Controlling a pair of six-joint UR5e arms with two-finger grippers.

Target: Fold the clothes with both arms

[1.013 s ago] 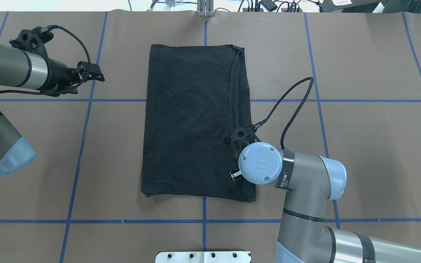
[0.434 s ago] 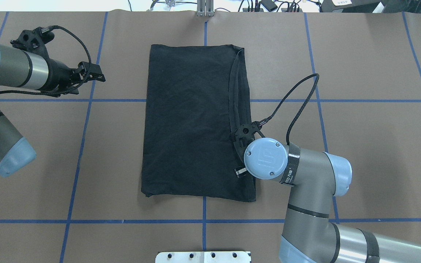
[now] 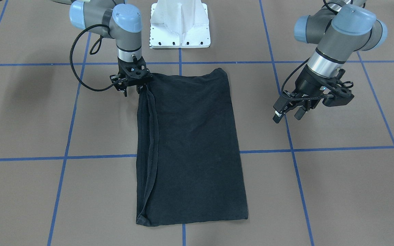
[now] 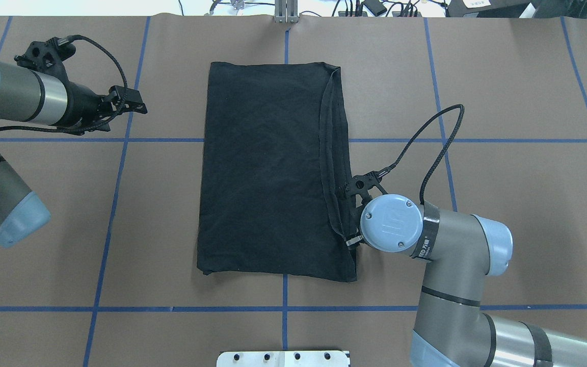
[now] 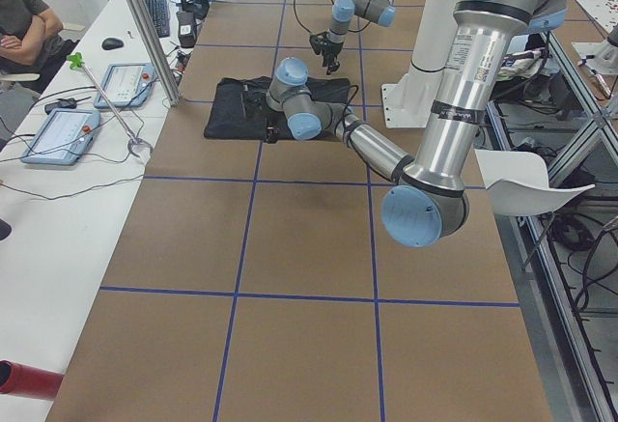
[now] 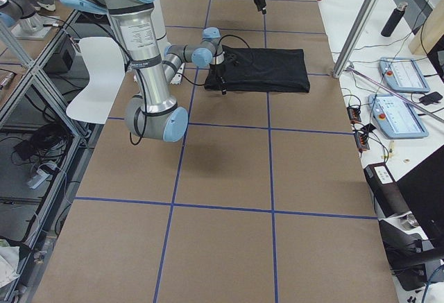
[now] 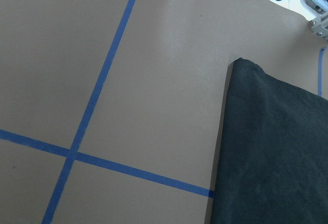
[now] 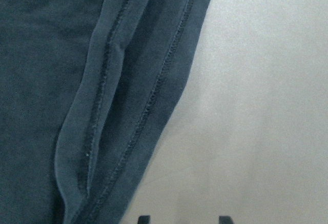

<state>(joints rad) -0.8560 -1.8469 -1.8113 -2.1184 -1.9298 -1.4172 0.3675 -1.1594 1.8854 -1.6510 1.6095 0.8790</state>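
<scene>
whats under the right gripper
Bare brown table, just beside the stitched hem of the folded black T-shirt; the right gripper hangs open above it. In the overhead view its blue wrist cap hides most of the gripper and the table below.

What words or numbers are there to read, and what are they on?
"EED", then characters too blurred to read: black band on the wrist of the silver-grey right arm.
Raised logo, no letters: light-blue round cap on that wrist.
White sticker on the silver-grey left arm: too small.
Folded black T-shirt: no print showing.
</scene>
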